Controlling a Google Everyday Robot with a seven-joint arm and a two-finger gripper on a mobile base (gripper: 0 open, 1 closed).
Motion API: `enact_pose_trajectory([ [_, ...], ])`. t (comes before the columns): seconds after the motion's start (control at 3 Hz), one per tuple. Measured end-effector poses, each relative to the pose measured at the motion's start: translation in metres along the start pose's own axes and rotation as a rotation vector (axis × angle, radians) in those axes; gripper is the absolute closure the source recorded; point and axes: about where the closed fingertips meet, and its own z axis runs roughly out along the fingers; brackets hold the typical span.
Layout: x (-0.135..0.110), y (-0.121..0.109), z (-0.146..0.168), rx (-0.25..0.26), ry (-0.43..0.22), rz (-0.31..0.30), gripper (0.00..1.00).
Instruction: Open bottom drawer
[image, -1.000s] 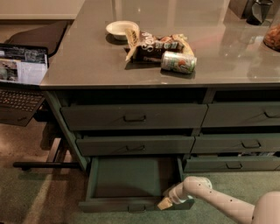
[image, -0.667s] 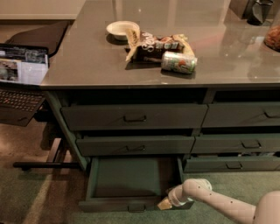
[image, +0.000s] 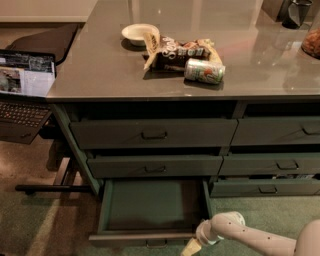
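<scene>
The bottom drawer (image: 150, 206) of the left stack stands pulled far out, showing its plain green inside. Its front edge (image: 145, 237) with the small dark handle (image: 156, 244) is near the bottom of the view. My gripper (image: 191, 247) is at the drawer front's right end, low in the view, on the end of the white arm (image: 250, 237) that comes in from the lower right.
Two taller green drawers (image: 152, 134) sit shut above the open one. The right stack's drawers (image: 270, 165) are beside it. The counter holds a white bowl (image: 139, 33), a snack bag (image: 177, 50) and a can (image: 204, 71). A laptop (image: 25, 95) sits at left.
The drawer has come out further, and the gripper has moved with it and opened wider. The gripper stays at the right end of the drawer front, and the drawer stays open.
</scene>
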Motion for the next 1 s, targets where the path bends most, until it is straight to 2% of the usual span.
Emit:
enact_pose_trajectory([
  [0.33,-0.0028,0.0003,-0.0051,0.0,0.0,0.0,0.0],
  [0.67,-0.003,0.0006,-0.0058,0.0,0.0,0.0,0.19],
  [1.0,0.0062,0.0067,-0.0054,-0.004,0.017,0.009,0.42],
])
